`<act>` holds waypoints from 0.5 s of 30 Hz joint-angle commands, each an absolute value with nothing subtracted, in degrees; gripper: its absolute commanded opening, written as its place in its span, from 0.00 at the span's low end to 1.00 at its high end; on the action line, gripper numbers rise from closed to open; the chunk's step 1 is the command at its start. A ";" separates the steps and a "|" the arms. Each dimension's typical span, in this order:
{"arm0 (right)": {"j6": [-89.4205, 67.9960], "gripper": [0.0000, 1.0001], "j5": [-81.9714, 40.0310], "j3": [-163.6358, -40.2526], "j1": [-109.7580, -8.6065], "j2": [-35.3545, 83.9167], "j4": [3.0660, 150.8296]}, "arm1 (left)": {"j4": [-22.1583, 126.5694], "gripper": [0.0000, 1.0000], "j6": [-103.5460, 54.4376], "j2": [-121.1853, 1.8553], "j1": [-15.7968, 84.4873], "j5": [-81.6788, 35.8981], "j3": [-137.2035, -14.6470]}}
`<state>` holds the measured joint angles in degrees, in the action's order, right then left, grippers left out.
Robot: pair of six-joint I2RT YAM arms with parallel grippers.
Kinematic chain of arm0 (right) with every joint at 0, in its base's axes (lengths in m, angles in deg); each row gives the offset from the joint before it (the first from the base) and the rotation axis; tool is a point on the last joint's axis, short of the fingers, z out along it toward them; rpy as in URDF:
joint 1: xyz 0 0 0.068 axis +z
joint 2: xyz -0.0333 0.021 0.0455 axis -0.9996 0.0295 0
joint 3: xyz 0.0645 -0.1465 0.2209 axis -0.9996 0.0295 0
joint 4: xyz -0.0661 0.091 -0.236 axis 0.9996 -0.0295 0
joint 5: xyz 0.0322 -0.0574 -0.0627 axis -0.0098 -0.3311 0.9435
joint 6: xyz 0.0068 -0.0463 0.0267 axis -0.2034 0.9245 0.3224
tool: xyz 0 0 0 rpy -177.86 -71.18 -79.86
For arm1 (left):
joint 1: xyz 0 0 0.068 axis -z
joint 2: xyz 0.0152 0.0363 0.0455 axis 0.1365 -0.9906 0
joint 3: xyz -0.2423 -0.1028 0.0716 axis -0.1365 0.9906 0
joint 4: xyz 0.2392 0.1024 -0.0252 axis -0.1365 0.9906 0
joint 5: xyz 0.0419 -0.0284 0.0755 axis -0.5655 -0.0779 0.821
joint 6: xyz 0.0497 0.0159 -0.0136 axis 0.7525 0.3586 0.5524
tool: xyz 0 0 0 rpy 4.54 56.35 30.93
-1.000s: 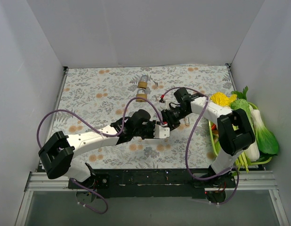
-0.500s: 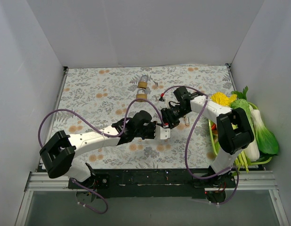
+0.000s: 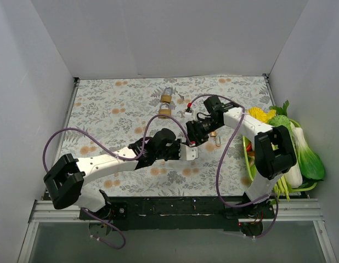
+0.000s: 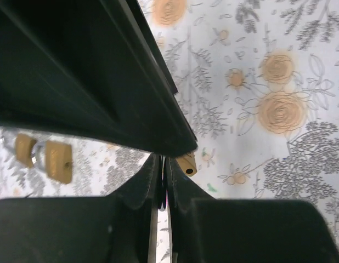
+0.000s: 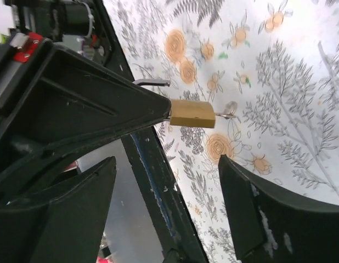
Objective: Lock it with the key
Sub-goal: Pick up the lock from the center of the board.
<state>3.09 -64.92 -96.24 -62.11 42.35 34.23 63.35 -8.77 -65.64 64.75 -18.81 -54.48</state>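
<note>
A small brass padlock (image 3: 213, 133) lies on the floral cloth right of centre. In the right wrist view the padlock (image 5: 192, 113) has its steel shackle (image 5: 153, 82) on one side and the silver key (image 5: 227, 112) at its other end; I cannot tell whether the key is inserted. The key does not show in the top view (image 3: 217, 143). My right gripper (image 3: 195, 131) is open and empty, just left of the padlock. My left gripper (image 3: 190, 152) is shut, close below the right one. In the left wrist view a padlock corner with its keyhole (image 4: 186, 164) peeks past the left gripper (image 4: 162, 161).
Two more brass padlocks lie farther back (image 3: 166, 97) (image 3: 165, 112); they also show in the left wrist view (image 4: 58, 161). A small red-tipped connector sits on my right arm's wrist. A green basket (image 3: 248, 164) of vegetables stands at the right edge. White walls enclose the table.
My right gripper has drawn back toward the far side, uncovering the small padlock. My left gripper has stayed nearly in place.
</note>
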 commanded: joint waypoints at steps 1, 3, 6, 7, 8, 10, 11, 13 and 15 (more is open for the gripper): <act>9.79 0.87 -72.21 -103.38 -67.99 40.32 26.08 | 60.90 0.00 -8.93 -58.10 64.80 -15.95 -55.00; 13.23 0.88 -72.74 -107.32 -69.14 40.58 22.28 | 60.81 0.00 -9.28 -55.72 64.80 -16.12 -55.26; 16.22 0.89 -70.02 -109.89 -70.64 39.53 19.97 | 63.25 0.00 -15.48 -54.31 64.01 -18.92 -59.11; 16.75 0.89 -69.06 -110.68 -71.43 38.14 21.63 | 63.88 0.00 -17.61 -54.05 63.40 -20.33 -61.65; 16.93 0.89 -68.44 -110.60 -71.70 37.17 23.38 | 64.24 0.00 -20.24 -53.87 63.04 -21.12 -62.98; 17.28 0.91 -67.21 -109.29 -72.57 32.97 27.25 | 67.05 0.00 -26.05 -52.91 60.42 -28.32 -65.44; 17.81 0.91 -66.08 -108.41 -72.84 31.28 32.49 | 66.88 0.00 -28.33 -52.64 58.75 -29.38 -67.02; 17.81 0.94 -65.19 -106.13 -73.10 25.94 38.14 | 67.14 0.00 -34.57 -51.59 55.67 -37.37 -68.44; 19.12 0.96 -65.09 -103.57 -73.28 23.02 42.54 | 66.09 0.00 -38.88 -51.06 51.28 -41.68 -69.58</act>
<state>15.78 -65.73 -106.23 -72.78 31.51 31.48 66.52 -26.30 -54.89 57.47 -29.48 -65.69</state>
